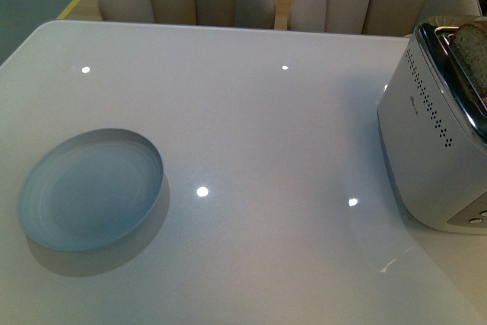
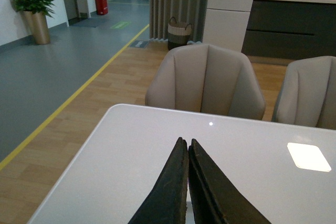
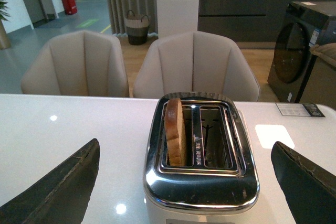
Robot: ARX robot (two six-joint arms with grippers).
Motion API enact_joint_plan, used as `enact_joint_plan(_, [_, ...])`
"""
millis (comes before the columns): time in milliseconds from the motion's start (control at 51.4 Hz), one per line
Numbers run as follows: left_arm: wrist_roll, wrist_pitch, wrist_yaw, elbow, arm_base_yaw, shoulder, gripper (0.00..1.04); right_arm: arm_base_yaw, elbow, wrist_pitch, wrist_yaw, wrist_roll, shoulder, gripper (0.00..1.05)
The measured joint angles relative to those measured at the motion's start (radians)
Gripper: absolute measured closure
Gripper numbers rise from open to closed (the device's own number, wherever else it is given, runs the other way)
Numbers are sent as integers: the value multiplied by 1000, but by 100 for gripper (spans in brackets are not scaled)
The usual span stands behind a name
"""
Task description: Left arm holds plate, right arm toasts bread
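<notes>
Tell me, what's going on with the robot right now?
Left gripper shut, empty. Right gripper open, facing toaster. Bread upright in one toaster slot; plate empty on table. Nothing in the way.

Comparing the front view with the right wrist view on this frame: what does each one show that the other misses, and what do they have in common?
Only the front view shows the plate, empty on the table's left part, with neither arm in sight.

Only the right wrist view shows the right gripper, its jaws wide apart either side of the toaster, both toaster slots from above with the second slot empty, and a dark appliance behind the chairs.

Both show the white table, the toaster with the bread standing in one slot, and the beige chairs behind.
</notes>
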Motion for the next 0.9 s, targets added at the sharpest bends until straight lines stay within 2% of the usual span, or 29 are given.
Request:
enact_joint_plan(331, [5,-132,0,-63,1,-196,102,0,0,0,0,0,0,9])
enact_joint_plan(428, [5,-108,0,-98,1,-215,102,0,0,0,0,0,0,9])
enact_joint_plan(895, [7,-307,0,-98,1,-423,102,0,0,0,0,0,0,9])
